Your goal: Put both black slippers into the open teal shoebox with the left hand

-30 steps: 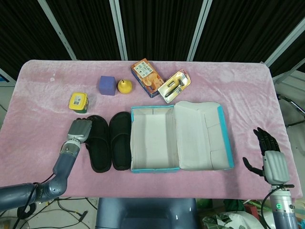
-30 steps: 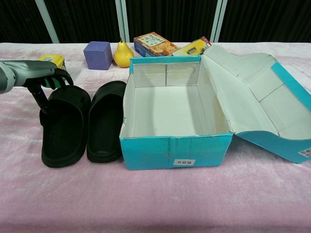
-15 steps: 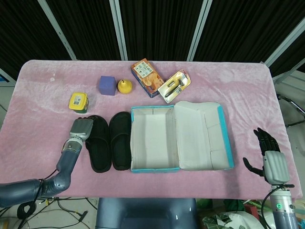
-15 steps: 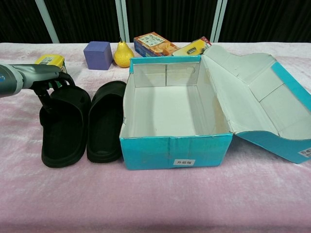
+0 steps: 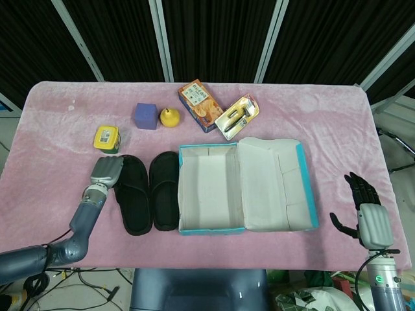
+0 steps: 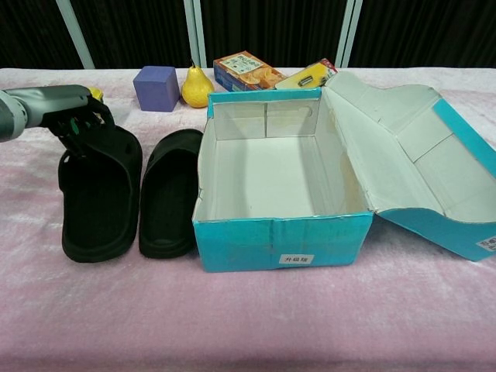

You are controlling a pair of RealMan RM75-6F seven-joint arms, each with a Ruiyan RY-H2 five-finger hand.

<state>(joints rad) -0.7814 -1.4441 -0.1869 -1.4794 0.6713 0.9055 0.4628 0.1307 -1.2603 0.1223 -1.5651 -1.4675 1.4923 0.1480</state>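
since a second ago the left hand (image 5: 107, 171) is sitting tighter against the toe end of the left slipper (image 5: 134, 194), and that slipper is now lying a little apart from its partner, its toe end nudged toward the counter's left edge. in the chest view the left hand (image 6: 75, 116) is resting on the upper of that slipper (image 6: 101, 194) with its fingers (image 6: 87, 121) curling down over the toe; whether they are actually clamping it i cannot tell, since the slipper is lying flat on the counter (image 5: 65, 136).

the right slipper (image 5: 165, 189) is lying just beside the long left wall of the teal shoebox (image 5: 211, 228), parallel to it, sole down. in the chest view it (image 6: 172, 190) is nearly touching the box wall. the teal shoebox (image 6: 279, 236) is standing open near the middle of the counter's front edge, its white inside bare, its lid (image 5: 275, 184) folding out flat to the right.

the right hand (image 5: 364, 210) is hovering off the counter's front right corner, fingers spread apart and holding nothing.

along the back of the counter are sitting a yellow tin (image 5: 107, 138), a purple cube (image 5: 146, 116), a yellow pear (image 5: 169, 116), an orange carton (image 5: 200, 105) and a blister pack (image 5: 237, 116), all but the tin well apart from the slippers.
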